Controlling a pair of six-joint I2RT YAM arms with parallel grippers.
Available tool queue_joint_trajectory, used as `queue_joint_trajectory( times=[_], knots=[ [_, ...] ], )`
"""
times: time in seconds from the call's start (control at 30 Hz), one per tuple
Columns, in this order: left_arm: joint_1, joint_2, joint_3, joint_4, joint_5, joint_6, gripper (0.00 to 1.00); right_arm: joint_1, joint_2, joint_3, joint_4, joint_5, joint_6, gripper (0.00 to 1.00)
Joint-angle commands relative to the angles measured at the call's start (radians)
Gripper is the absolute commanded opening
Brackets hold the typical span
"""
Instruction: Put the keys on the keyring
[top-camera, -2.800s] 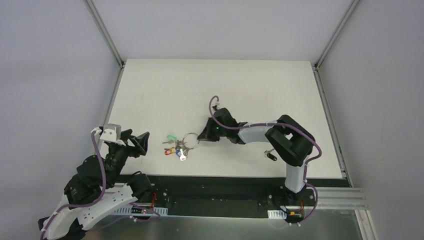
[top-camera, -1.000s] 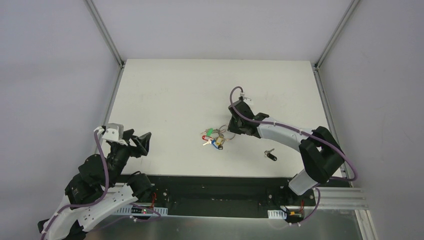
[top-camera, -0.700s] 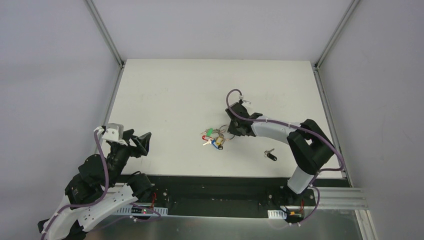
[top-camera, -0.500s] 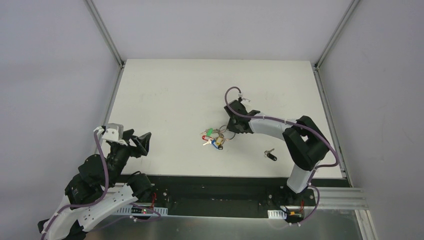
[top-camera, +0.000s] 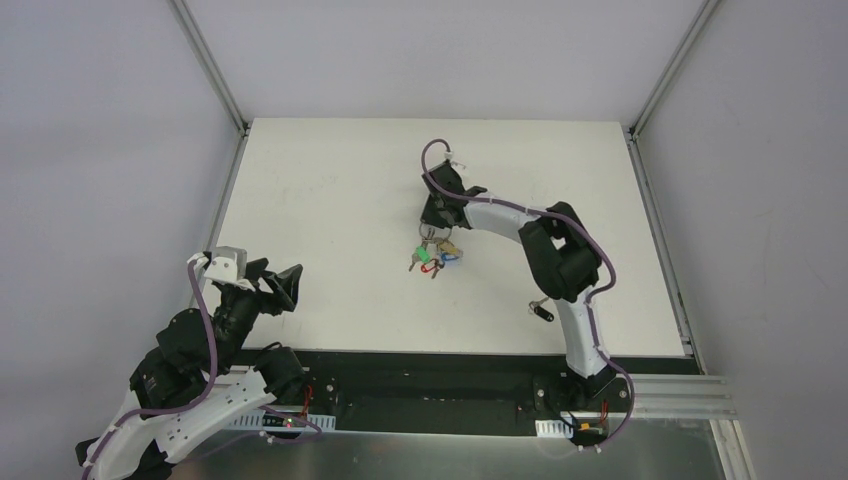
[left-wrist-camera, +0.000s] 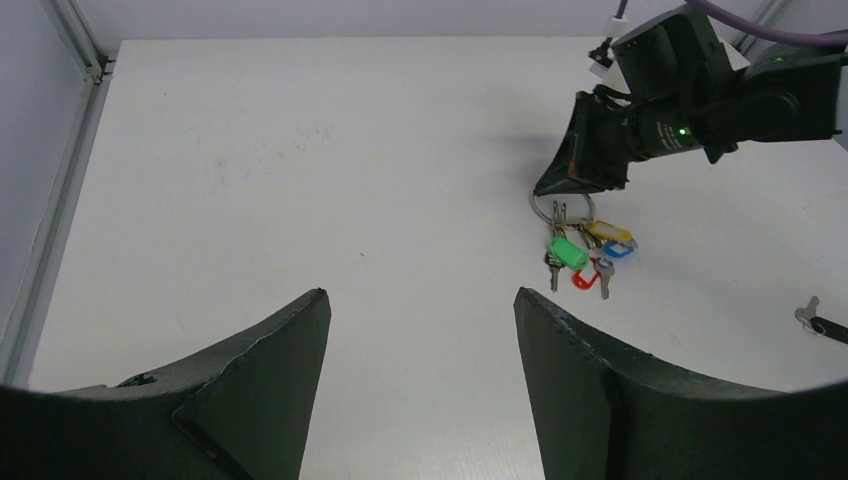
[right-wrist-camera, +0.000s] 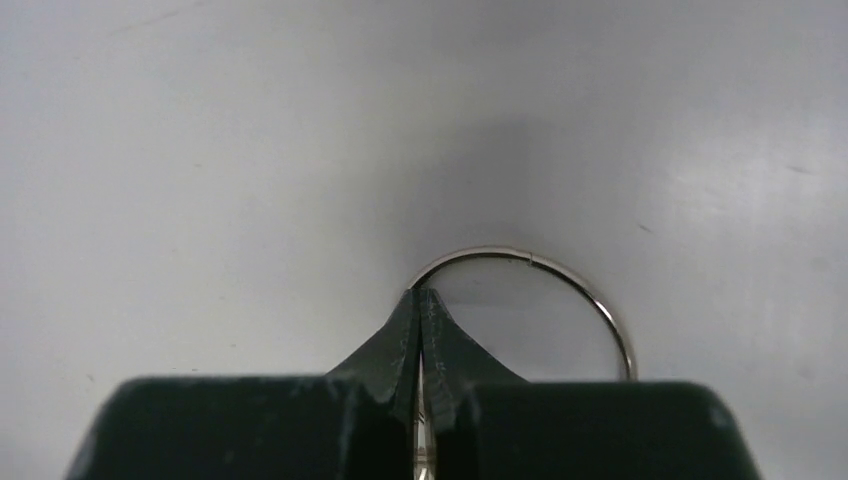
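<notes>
Currently the right hand (right-wrist-camera: 421, 300) is pinched shut on the wire of the keyring (right-wrist-camera: 603, 305), near the middle of the bench (top-camera: 320, 180).
Just on the near-edge side of the ring, the green-headed key (left-wrist-camera: 567, 252) lies bunched with the other coloured keys (left-wrist-camera: 610, 236). The black-headed key (top-camera: 541, 311) lies alone, well apart from the ring, by the near edge toward the right corner. The left hand (left-wrist-camera: 420, 300) hangs over the near left corner, fingers spread wide, gripping nothing.

Text: you have none to read in any view.
Keys (left-wrist-camera: 567, 252): too small for you to make out any marking.
</notes>
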Motion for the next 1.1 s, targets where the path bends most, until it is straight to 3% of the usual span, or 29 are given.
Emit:
queue_joint_trajectory(
  times=[0.0, 0.1, 0.2, 0.5, 0.67, 1.07],
  knots=[
    [0.009, -0.006, -0.002, 0.031, -0.001, 0.002, 0.67, 0.065, 0.151, 0.176, -0.032, -0.181, -0.074, 0.00],
    [0.009, -0.009, -0.001, 0.031, 0.000, 0.001, 0.67, 0.128, 0.202, 0.262, -0.086, -0.242, -0.119, 0.00],
    [0.009, -0.013, -0.003, 0.031, 0.006, -0.001, 0.67, 0.146, 0.172, 0.232, -0.073, -0.234, -0.128, 0.00],
    [0.009, -0.018, 0.000, 0.031, 0.023, -0.002, 0.67, 0.158, -0.198, -0.065, 0.013, -0.135, -0.169, 0.00],
    [0.009, -0.026, 0.000, 0.031, 0.025, -0.004, 0.67, 0.168, -0.318, -0.137, 0.015, -0.083, -0.191, 0.00],
    [0.008, -0.021, -0.002, 0.031, 0.022, -0.002, 0.67, 0.136, -0.164, -0.068, 0.046, 0.011, -0.189, 0.00]
  ],
)
